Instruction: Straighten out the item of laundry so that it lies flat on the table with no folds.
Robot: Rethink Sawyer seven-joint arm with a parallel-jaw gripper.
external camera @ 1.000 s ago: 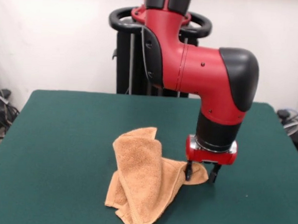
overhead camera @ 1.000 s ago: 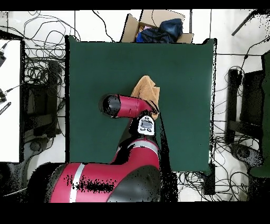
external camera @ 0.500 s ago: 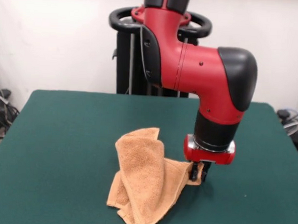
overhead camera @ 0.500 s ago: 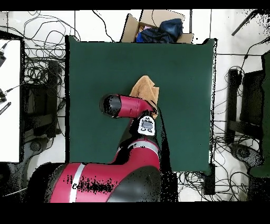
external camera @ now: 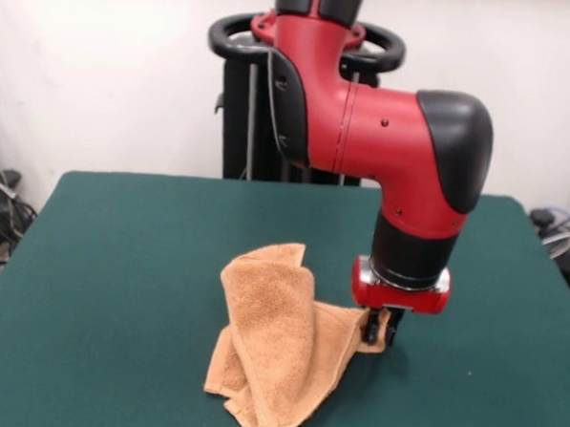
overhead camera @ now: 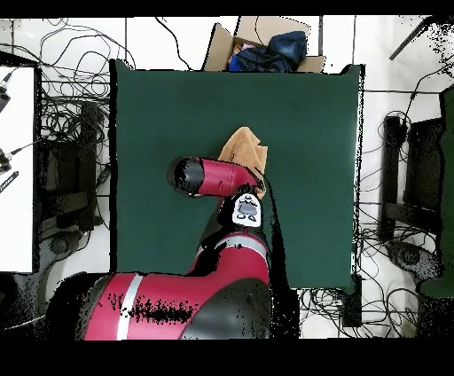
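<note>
The towel point(external camera: 276, 342) is heaped near the middle of the green counter point(external camera: 120, 262), toward the camera-side edge in the front view, and it is far from flat. At its left, a thick fold is doubled over and propped up into a ridge, with layered edges bunched beneath it. Further right, a single thinner layer is drawn out toward the gripper point(external camera: 381, 330), probably because a corner is the easiest place from which a fold can be pulled open. There the fingers are seen clamped together on that corner, low over the counter. In the overhead view, much of the towel is hidden under the arm.
</note>
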